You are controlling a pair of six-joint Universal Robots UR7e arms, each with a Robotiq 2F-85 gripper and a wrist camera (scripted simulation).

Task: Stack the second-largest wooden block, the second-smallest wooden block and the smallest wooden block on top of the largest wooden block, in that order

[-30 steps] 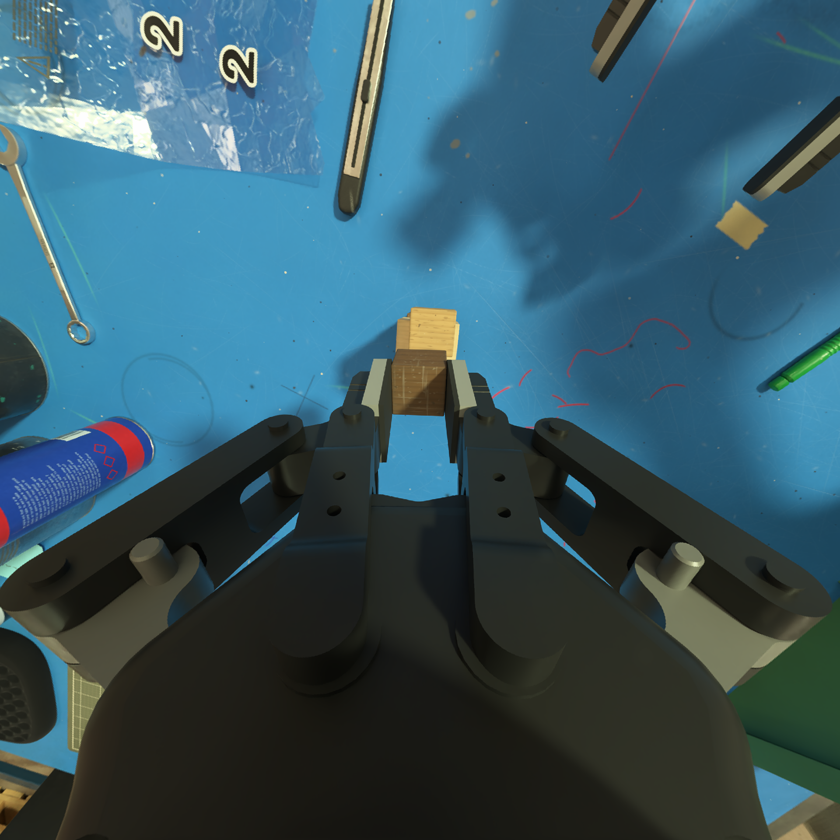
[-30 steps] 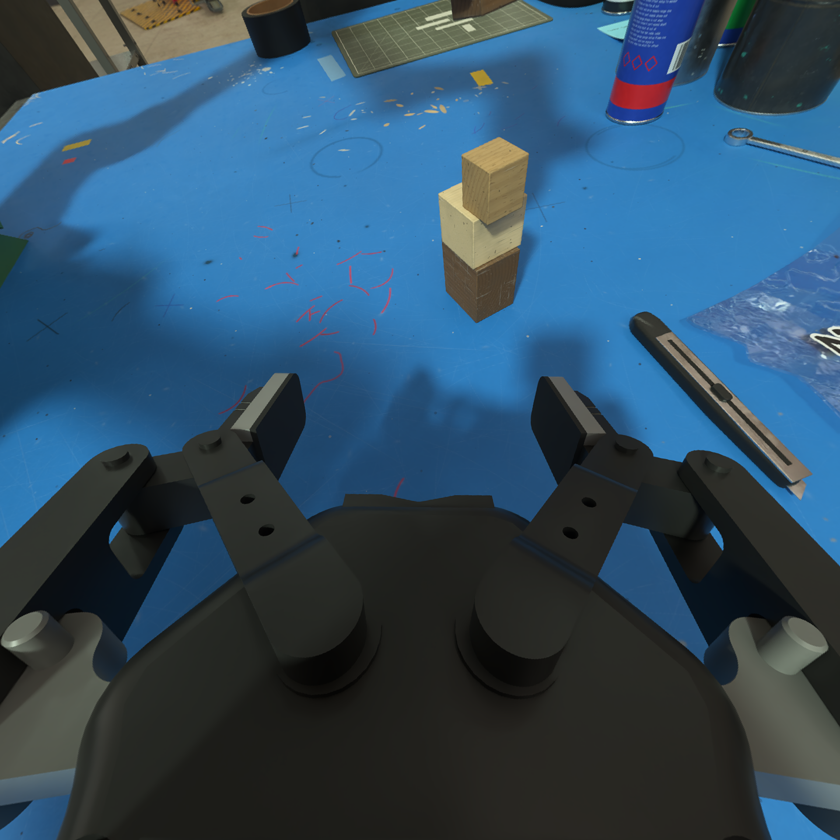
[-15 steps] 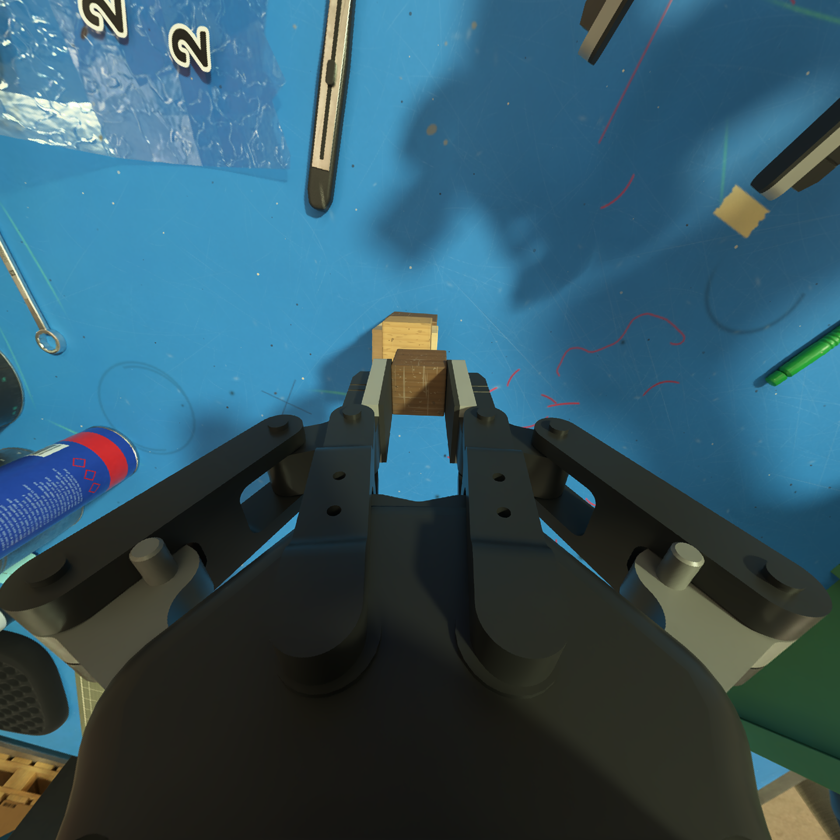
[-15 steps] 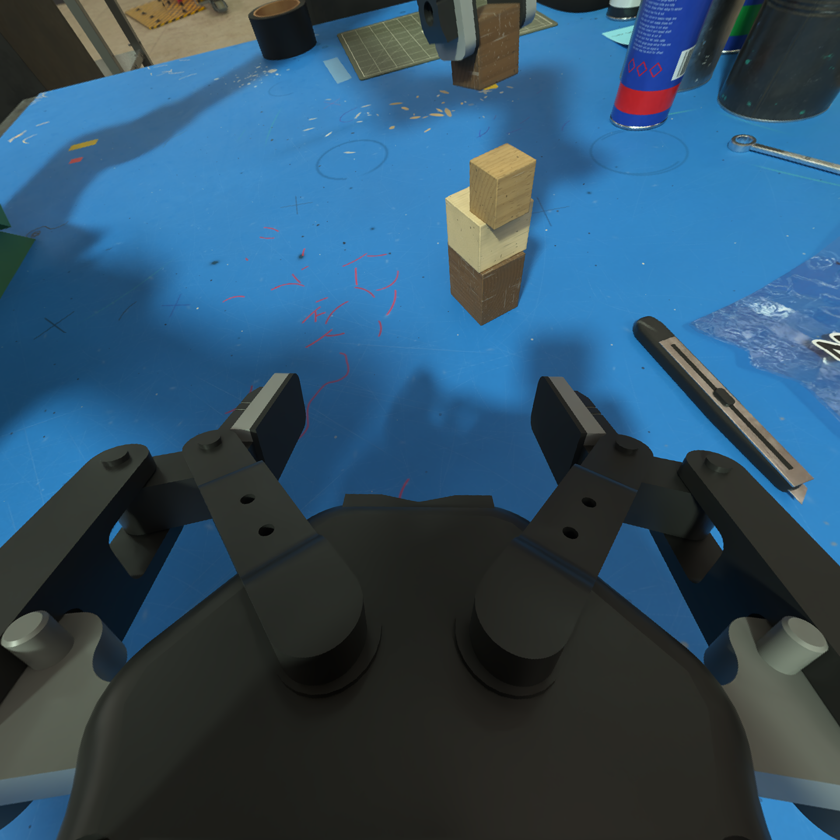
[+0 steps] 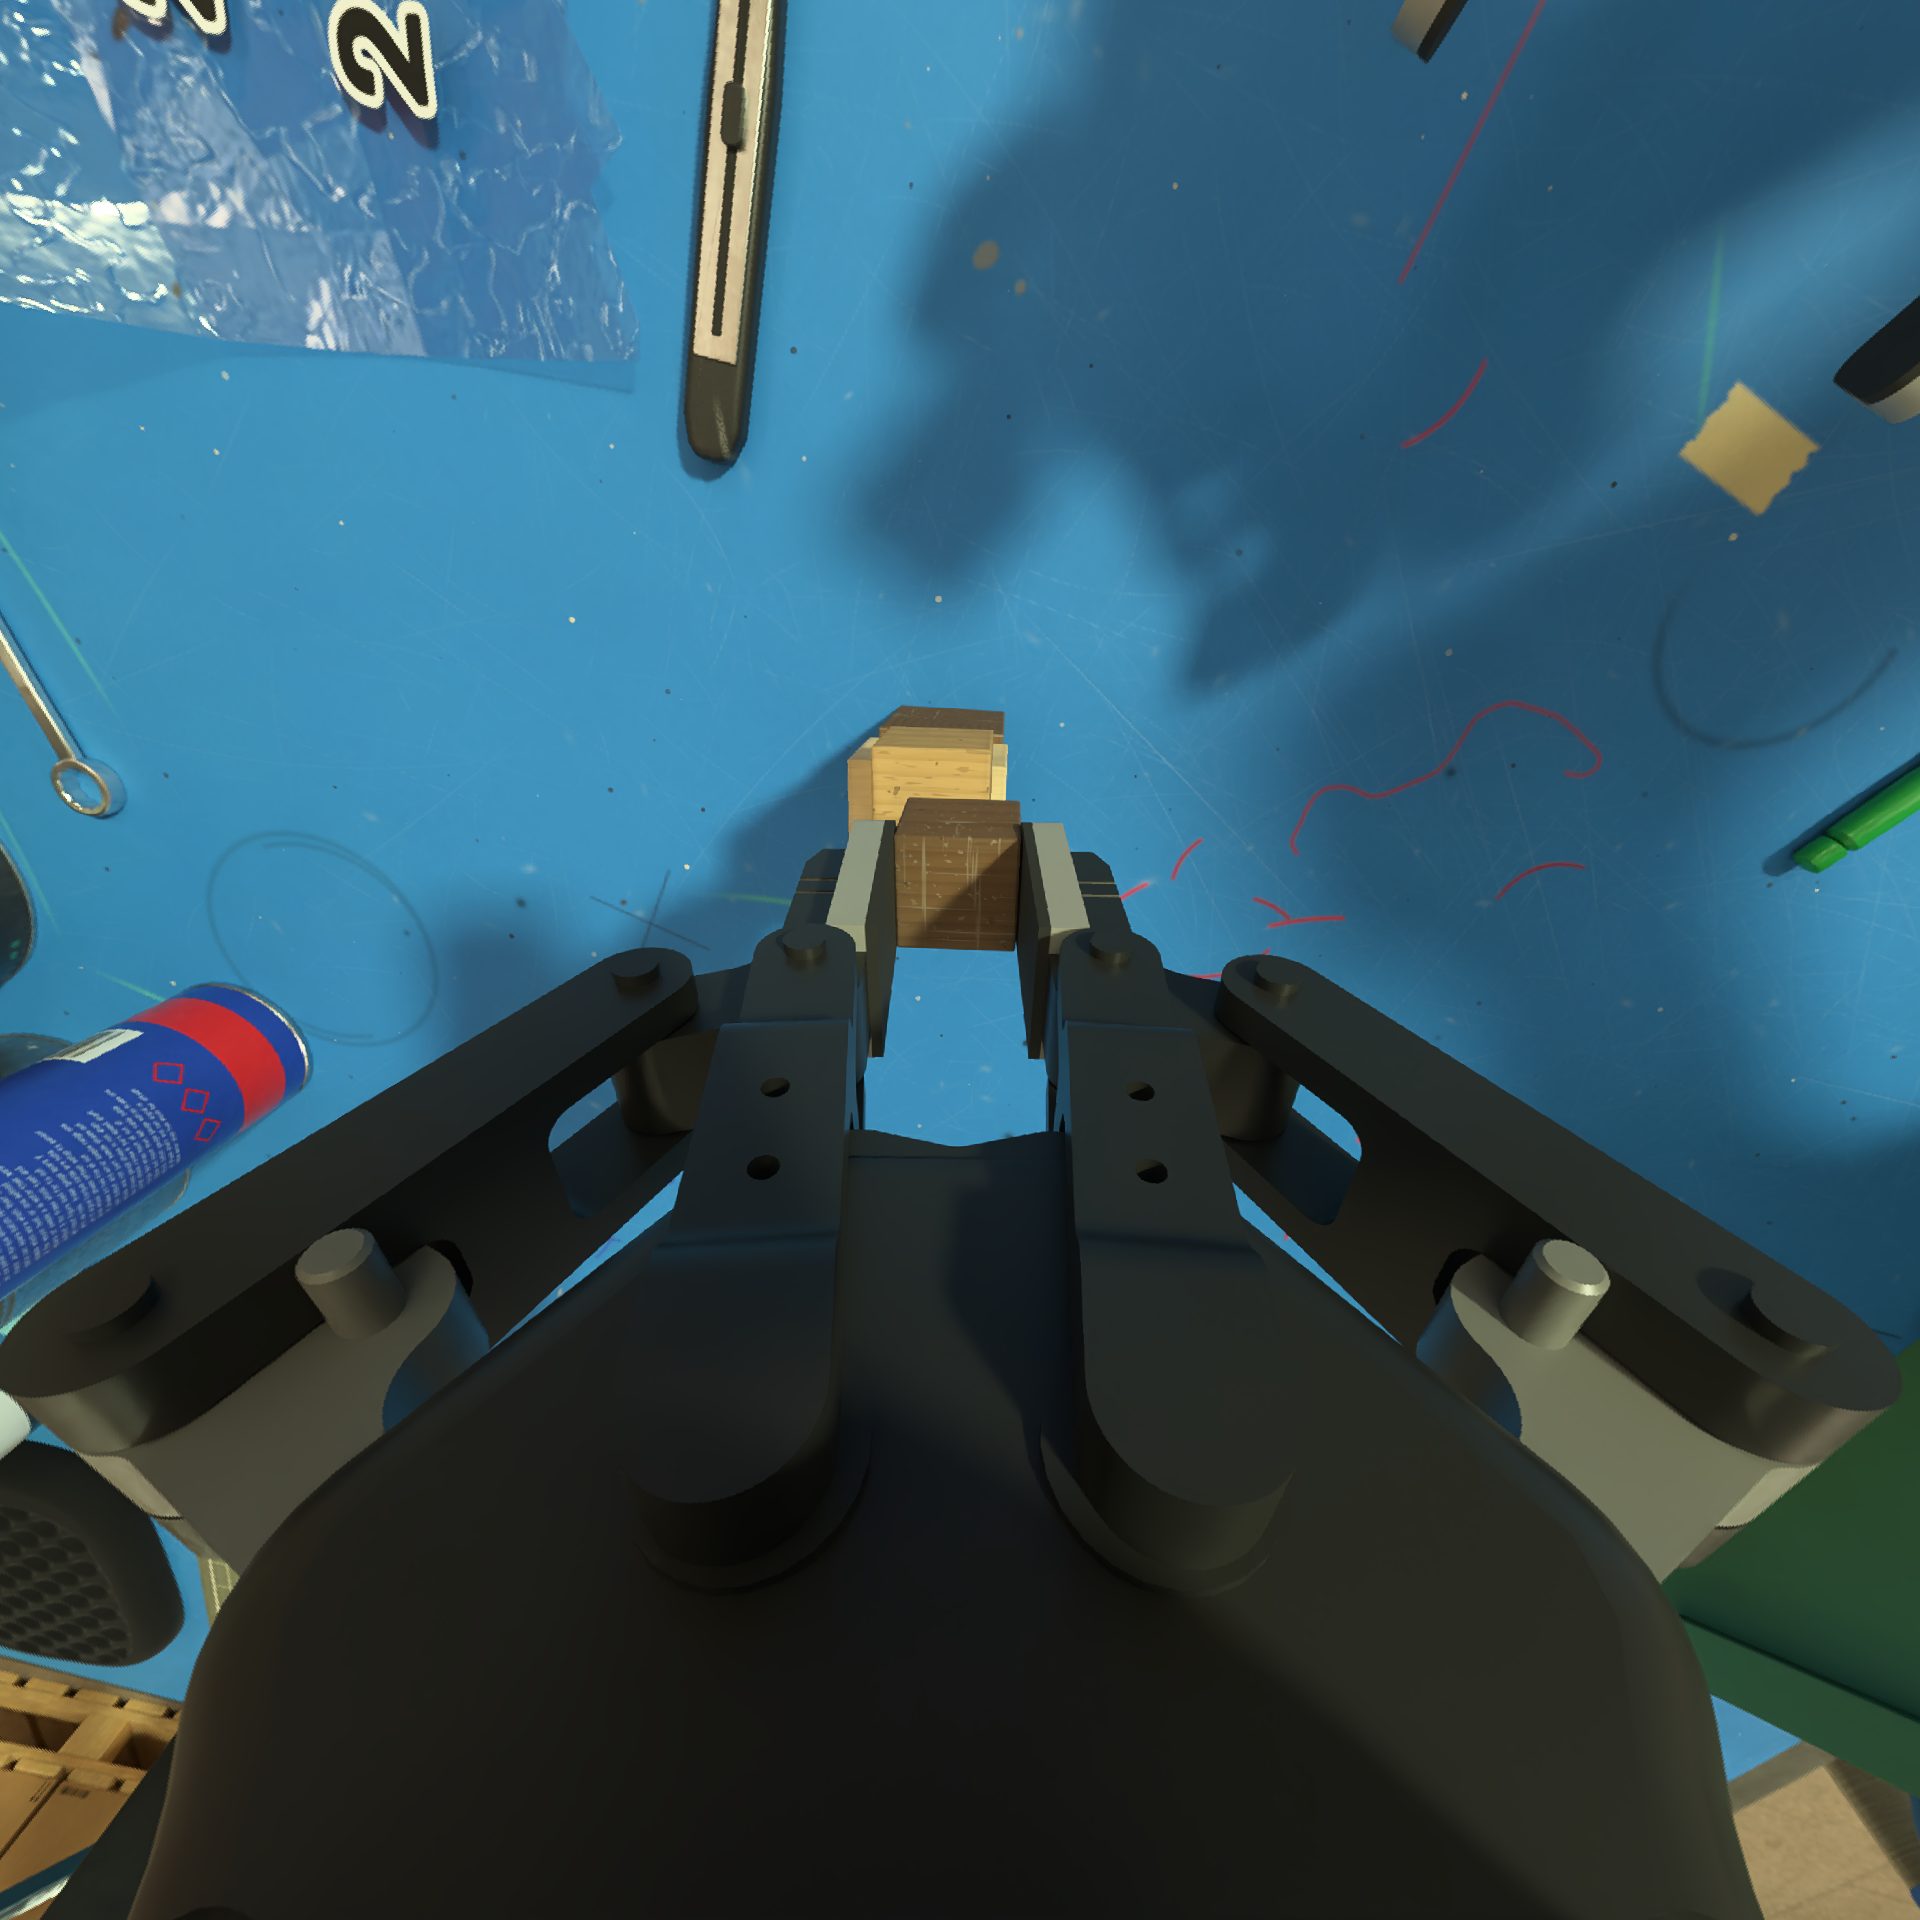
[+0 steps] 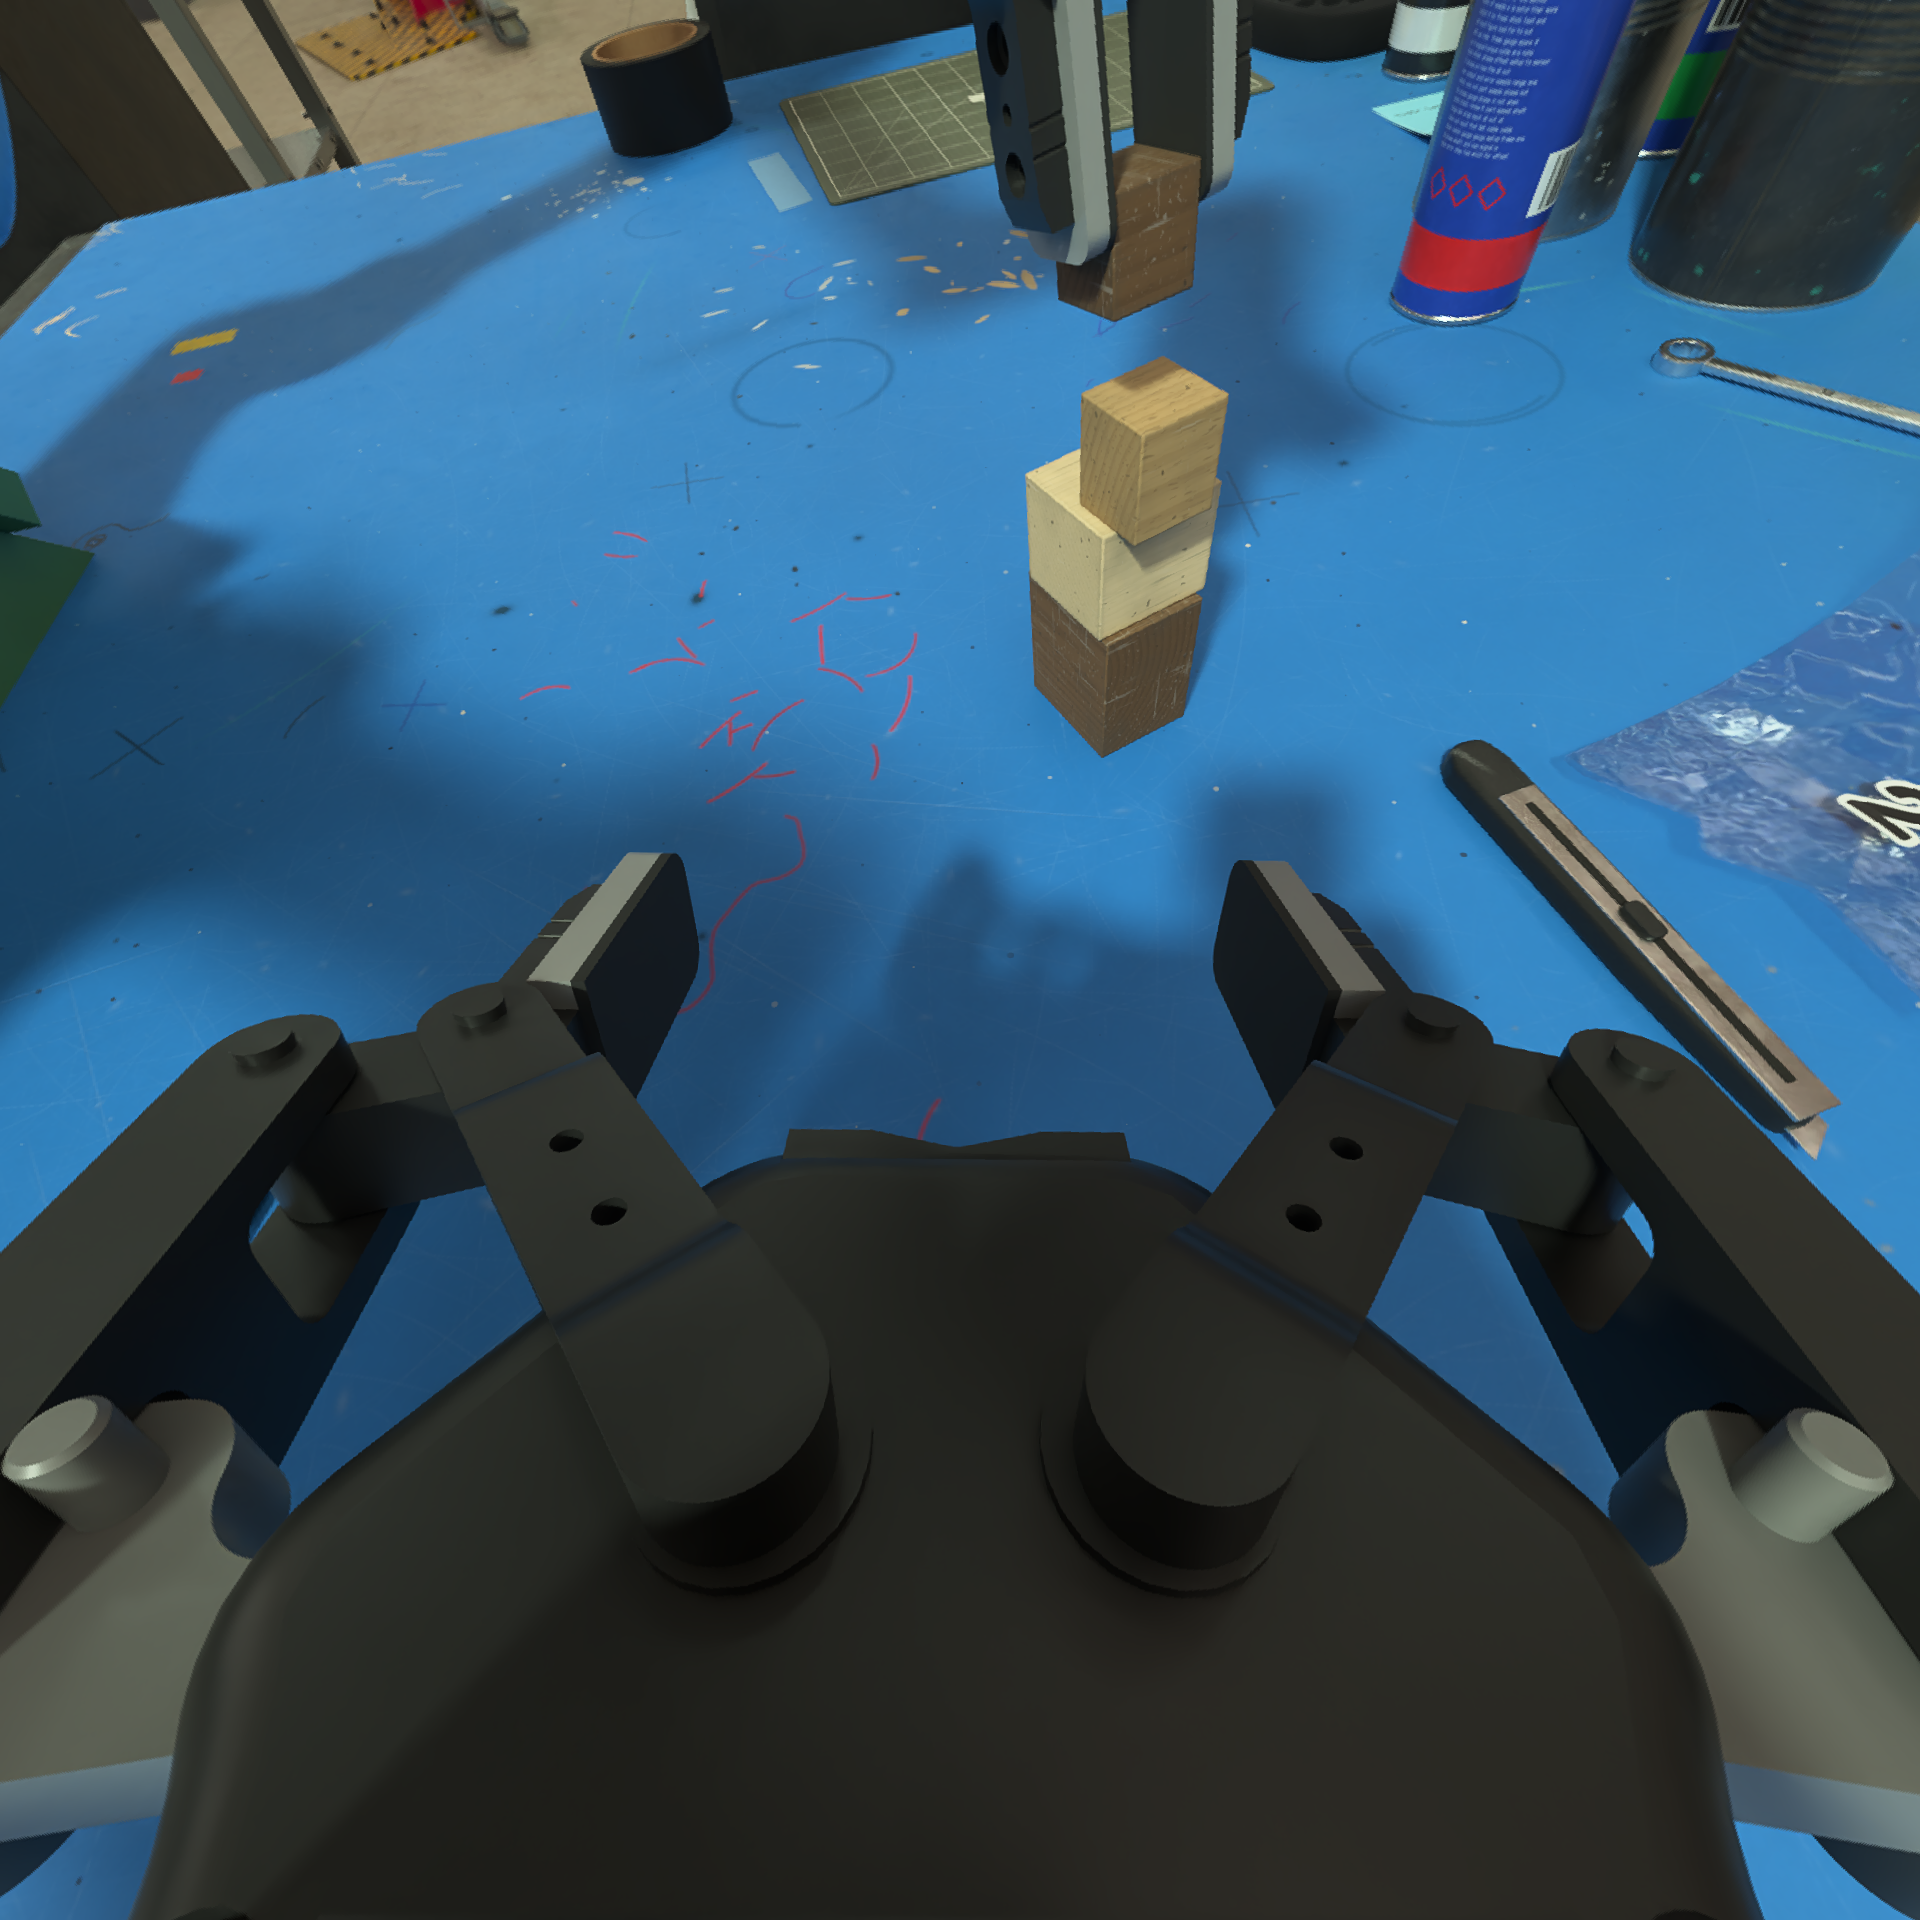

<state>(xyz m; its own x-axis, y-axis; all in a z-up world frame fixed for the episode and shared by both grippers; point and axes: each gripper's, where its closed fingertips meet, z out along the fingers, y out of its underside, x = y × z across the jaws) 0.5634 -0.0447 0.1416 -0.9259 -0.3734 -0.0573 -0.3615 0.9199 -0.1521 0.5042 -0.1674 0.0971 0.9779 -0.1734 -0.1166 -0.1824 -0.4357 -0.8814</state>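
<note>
A stack of three wooden blocks stands mid-table: a dark brown block (image 6: 1117, 675) at the bottom, a pale block (image 6: 1091, 561) on it, a tan block (image 6: 1153, 447) on top. My left gripper (image 5: 956, 883) is shut on a small dark brown block (image 5: 956, 878) and holds it in the air above the stack. From the left wrist view the stack (image 5: 925, 774) shows just beyond the held block. The right wrist view shows that gripper (image 6: 1117, 187) and its block (image 6: 1138, 234) a short gap above the tan block. My right gripper (image 6: 951, 935) is open and empty, near the table.
A utility knife (image 6: 1631, 925) and a clear plastic bag (image 6: 1808, 748) lie right of the stack. A spray can (image 6: 1475, 177), dark containers, a wrench (image 6: 1787, 390), a cutting mat (image 6: 894, 125) and a tape roll (image 6: 655, 88) lie at the far side. A green pen (image 5: 1860, 821) lies off to one side.
My left gripper has carried the small dark block down and over the stack; it has come into the right wrist view. The right gripper has stayed open and nearly still.
</note>
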